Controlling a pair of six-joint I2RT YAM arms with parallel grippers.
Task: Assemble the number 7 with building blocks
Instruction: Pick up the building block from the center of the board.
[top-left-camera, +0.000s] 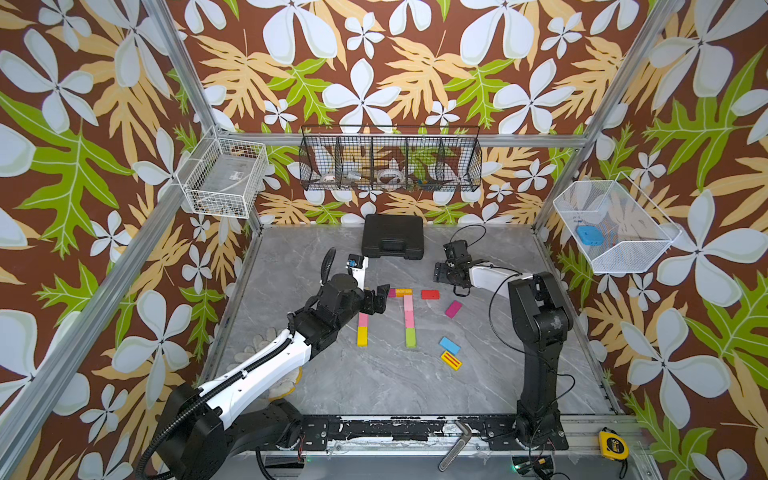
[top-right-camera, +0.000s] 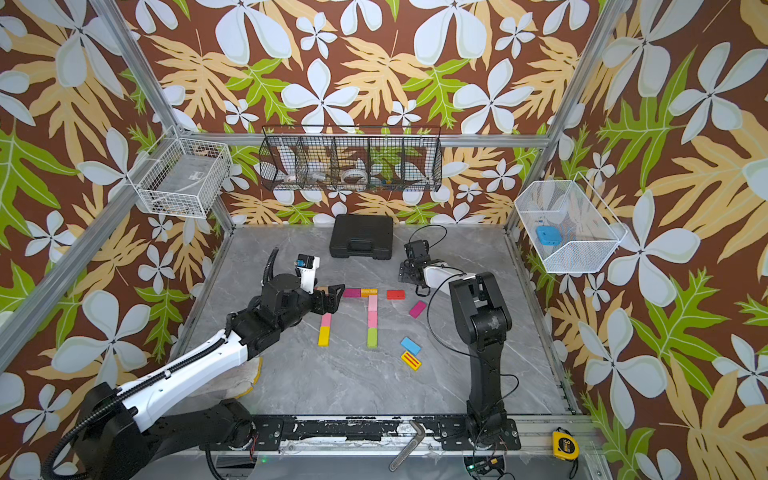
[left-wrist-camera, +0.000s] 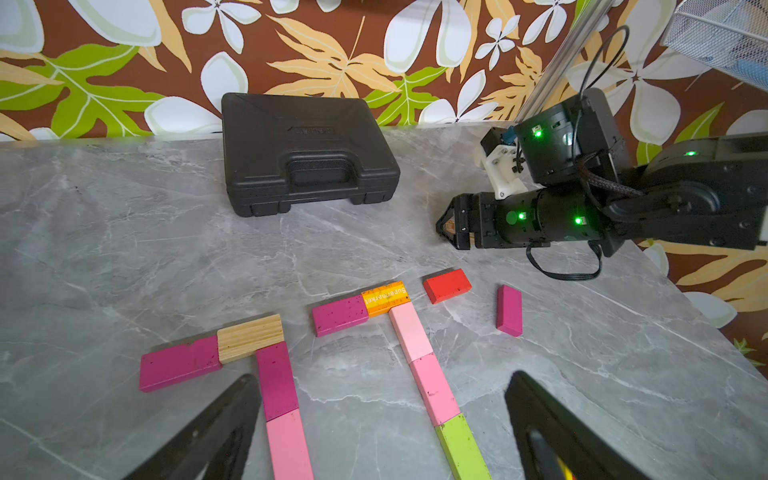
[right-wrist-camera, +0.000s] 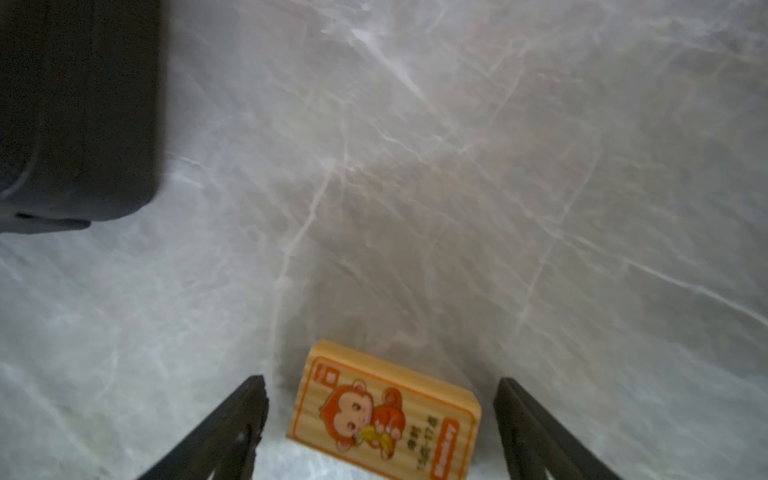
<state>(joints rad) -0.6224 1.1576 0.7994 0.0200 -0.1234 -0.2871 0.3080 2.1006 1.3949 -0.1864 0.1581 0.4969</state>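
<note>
Nearest the base, at 5 o'clock on the surface (top-left-camera: 374, 386): yellow red-striped block (top-left-camera: 451, 360), with blue block (top-left-camera: 449, 345) just beyond, both loose and apart from any figure.

Toward the centre, two sevens laid flat, side by side. At 9 o'clock, partly under the left arm: yellow block (top-left-camera: 362, 336) at the foot, pink and magenta above, plain wood block (left-wrist-camera: 249, 337) at the corner, magenta bar running off toward 9. At centre: green block (top-left-camera: 410, 337) at the foot, two pinks end to end, orange block (top-left-camera: 403, 292) at the corner, another magenta bar.

Left hand (left-wrist-camera: 382, 376) hovering over the upper parts of both figures, jaws spread wide, gripping nothing.

At 3 o'clock of the orange corner, near but not touching: red block (top-left-camera: 430, 294). At 4 o'clock from that, tilted: loose magenta block (top-left-camera: 453, 308).

Farther out, at 1 o'clock: right hand (right-wrist-camera: 381, 380) low over the surface, jaws parted, straddling a monkey-printed block (right-wrist-camera: 386, 411) and touching neither side. Probably lying flat there, though too blurred in the wrist view to be sure. Black case (top-left-camera: 392, 236) at 12 o'clock, by the far wall.

Step in hand, by the look of it: fetching the printed block with the right hand. Next move: a slight wrist turn to square up with the askew block, closing on two opposite sides, lifting clear, then carrying toward 7 o'clock without brushing the red block or nudging the orange corner.
</note>
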